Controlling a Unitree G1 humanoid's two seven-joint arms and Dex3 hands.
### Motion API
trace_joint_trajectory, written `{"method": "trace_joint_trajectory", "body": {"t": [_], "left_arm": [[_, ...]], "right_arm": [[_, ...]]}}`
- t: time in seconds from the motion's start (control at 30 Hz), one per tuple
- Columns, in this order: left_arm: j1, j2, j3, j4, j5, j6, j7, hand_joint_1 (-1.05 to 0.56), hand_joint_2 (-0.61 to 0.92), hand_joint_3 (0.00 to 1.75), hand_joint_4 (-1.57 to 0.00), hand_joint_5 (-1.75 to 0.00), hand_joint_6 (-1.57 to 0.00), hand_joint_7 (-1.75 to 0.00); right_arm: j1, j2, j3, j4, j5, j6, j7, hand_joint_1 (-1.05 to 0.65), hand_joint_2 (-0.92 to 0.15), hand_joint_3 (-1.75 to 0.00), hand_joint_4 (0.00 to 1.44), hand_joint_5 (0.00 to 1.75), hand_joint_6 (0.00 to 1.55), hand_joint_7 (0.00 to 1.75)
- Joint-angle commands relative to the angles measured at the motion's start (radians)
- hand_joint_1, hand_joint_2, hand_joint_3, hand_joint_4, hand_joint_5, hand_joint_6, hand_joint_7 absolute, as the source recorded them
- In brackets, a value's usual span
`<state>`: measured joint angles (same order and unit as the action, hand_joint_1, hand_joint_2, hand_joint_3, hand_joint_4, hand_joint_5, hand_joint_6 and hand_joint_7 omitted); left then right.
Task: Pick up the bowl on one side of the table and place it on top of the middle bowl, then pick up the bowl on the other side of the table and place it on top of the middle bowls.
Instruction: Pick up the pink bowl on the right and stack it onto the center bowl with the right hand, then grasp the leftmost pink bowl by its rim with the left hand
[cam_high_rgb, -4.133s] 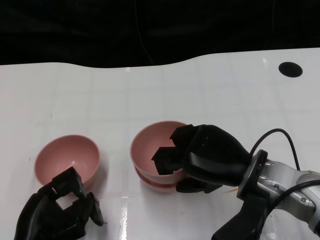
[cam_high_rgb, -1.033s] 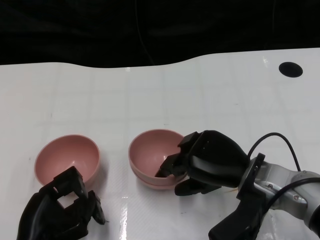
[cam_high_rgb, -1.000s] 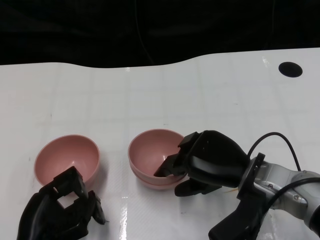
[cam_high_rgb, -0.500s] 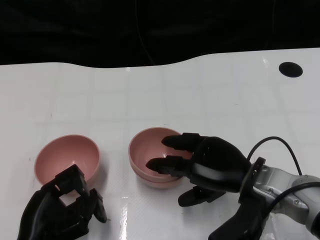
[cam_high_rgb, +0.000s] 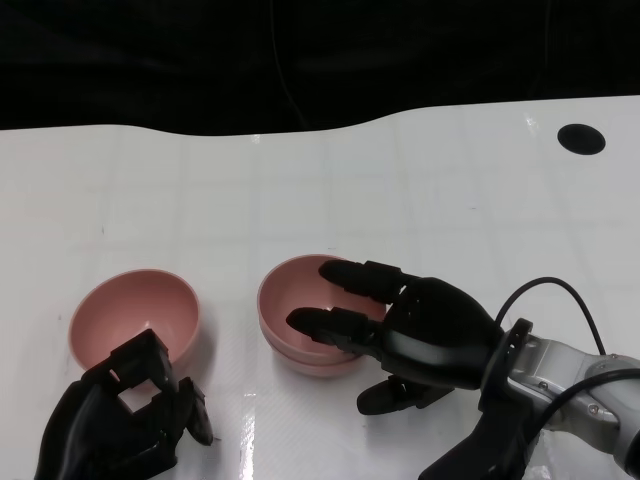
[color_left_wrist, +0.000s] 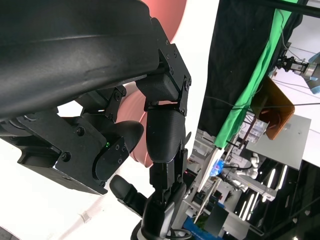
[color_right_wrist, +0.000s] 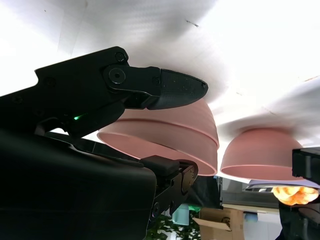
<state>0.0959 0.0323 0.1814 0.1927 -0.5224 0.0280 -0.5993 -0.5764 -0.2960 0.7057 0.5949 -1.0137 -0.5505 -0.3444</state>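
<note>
- Pink on white, seen from the head camera: middle stack (cam_high_rgb: 305, 325) of two nested bowls at table (cam_high_rgb: 400, 180) centre; right hand (cam_high_rgb: 400, 335) fingers spread, reaching over the near rim, gripping nothing. Side bowl (cam_high_rgb: 135, 320) sitting apart on the robot's left, left hand (cam_high_rgb: 120, 420) just beside it, fingers curled, nothing visibly held.
- From the left wrist: left hand (color_left_wrist: 100, 100) filling the frame, fingers bent, pink bowl (color_left_wrist: 145, 125) beyond them, no grip evident.
- From the right wrist: right hand (color_right_wrist: 90, 130) fingers parted around the stack (color_right_wrist: 165, 135), rims nested; second bowl (color_right_wrist: 260, 152) beside.
- First placement apparently done; left-side bowl not yet lifted or stacked.
</note>
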Motion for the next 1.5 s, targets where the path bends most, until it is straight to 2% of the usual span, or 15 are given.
{"method": "trace_joint_trajectory", "body": {"t": [0.03, 0.23, 0.33, 0.47, 0.63, 0.83, 0.97, 1.1, 1.13, 1.2, 1.27, 1.3, 1.33, 1.4, 1.5], "left_arm": [[0.007, 0.008, 0.004, -0.009, 0.018, -0.01, 0.018, -0.02, 0.58, 1.23, -0.84, -1.75, -0.78, -1.61], [0.01, 0.011, 0.003, -0.015, 0.018, 0.001, 0.025, -0.02, 0.6, 1.22, -0.86, -1.75, -0.77, -1.64], [0.009, 0.015, 0.005, -0.011, 0.017, 0.001, 0.021, -0.01, 0.6, 1.22, -0.85, -1.75, -0.76, -1.65], [0.003, 0.025, 0.011, 0.002, 0.003, 0.007, -0.002, -0.02, 0.58, 1.25, -0.84, -1.75, -0.72, -1.68], [0.004, 0.033, 0.016, -0.003, 0.0, 0.018, 0.0, -0.02, 0.56, 1.28, -0.83, -1.75, -0.72, -1.68], [0.007, 0.037, 0.022, -0.014, -0.002, 0.034, 0.004, -0.02, 0.55, 1.3, -0.83, -1.75, -0.72, -1.68], [0.011, 0.038, 0.028, -0.029, -0.002, 0.048, 0.015, -0.01, 0.55, 1.32, -0.82, -1.75, -0.71, -1.67], [0.017, 0.038, 0.03, -0.043, 0.004, 0.053, 0.032, -0.01, 0.54, 1.32, -0.83, -1.75, -0.71, -1.67], [0.02, 0.039, 0.031, -0.047, 0.006, 0.052, 0.036, -0.01, 0.54, 1.33, -0.83, -1.75, -0.72, -1.67], [0.025, 0.041, 0.033, -0.055, 0.009, 0.051, 0.043, -0.01, 0.54, 1.33, -0.83, -1.75, -0.72, -1.66], [0.028, 0.045, 0.038, -0.057, 0.005, 0.053, 0.039, -0.01, 0.54, 1.34, -0.83, -1.75, -0.71, -1.66], [0.029, 0.046, 0.041, -0.057, 0.0, 0.052, 0.032, -0.01, 0.55, 1.34, -0.82, -1.75, -0.71, -1.66], [0.029, 0.048, 0.044, -0.056, -0.004, 0.053, 0.028, 0.0, 0.56, 1.35, -0.82, -1.75, -0.7, -1.67], [0.031, 0.048, 0.049, -0.061, -0.013, 0.065, 0.029, 0.0, 0.56, 1.35, -0.82, -1.75, -0.7, -1.68], [0.03, 0.05, 0.056, -0.062, -0.021, 0.076, 0.029, 0.01, 0.58, 1.32, -0.83, -1.75, -0.71, -1.67]], "right_arm": [[0.023, -0.042, -0.044, -0.061, 0.035, 0.018, 0.019, -0.94, -0.92, -0.57, 0.0, 0.0, 0.09, 0.0], [0.08, -0.101, -0.117, -0.156, 0.099, 0.015, 0.041, -0.93, -0.92, -0.52, 0.0, 0.0, 0.1, 0.01], [0.122, -0.129, -0.165, -0.185, 0.115, -0.002, -0.017, -0.92, -0.92, -0.51, 0.05, 0.02, 0.14, 0.03], [0.154, -0.145, -0.222, -0.118, 0.152, -0.117, -0.172, -0.84, -0.92, -0.38, 0.4, 0.16, 0.41, 0.08], [0.191, -0.138, -0.287, 0.004, 0.274, -0.251, -0.224, -0.75, -0.92, -0.32, 0.55, 0.18, 0.53, 0.09], [0.236, -0.099, -0.36, 0.094, 0.42, -0.374, -0.209, -0.55, -0.92, -0.09, 0.74, 0.22, 0.69, 0.06], [0.301, -0.031, -0.422, 0.13, 0.642, -0.435, -0.096, -0.29, -0.91, -0.03, 0.98, 0.46, 0.95, 0.07], [0.335, 0.011, -0.457, 0.15, 0.842, -0.454, 0.093, -0.19, -0.92, -0.08, 1.01, 0.68, 1.1, 0.07], [0.35, 0.023, -0.465, 0.15, 0.907, -0.445, 0.157, -0.15, -0.91, -0.16, 1.02, 0.77, 1.17, 0.09], [0.384, 0.045, -0.484, 0.133, 1.02, -0.406, 0.271, -0.14, -0.9, -0.3, 0.95, 1.14, 1.24, 0.12], [0.418, 0.068, -0.506, 0.094, 1.109, -0.349, 0.366, -0.13, -0.8, -0.59, 0.9, 1.42, 1.29, 0.17], [0.434, 0.083, -0.518, 0.071, 1.158, -0.316, 0.413, -0.1, -0.73, -0.77, 0.9, 1.44, 1.27, 0.29], [0.445, 0.095, -0.529, 0.055, 1.191, -0.294, 0.451, -0.07, -0.67, -0.93, 0.89, 1.5, 1.1, 0.72], [0.458, 0.107, -0.555, 0.037, 1.24, -0.255, 0.525, -0.07, -0.65, -1.0, 0.86, 1.61, 0.9, 1.18], [0.478, 0.112, -0.593, 0.001, 1.292, -0.18, 0.616, -0.13, -0.66, -1.0, 0.83, 1.73, 0.75, 1.51]]}}
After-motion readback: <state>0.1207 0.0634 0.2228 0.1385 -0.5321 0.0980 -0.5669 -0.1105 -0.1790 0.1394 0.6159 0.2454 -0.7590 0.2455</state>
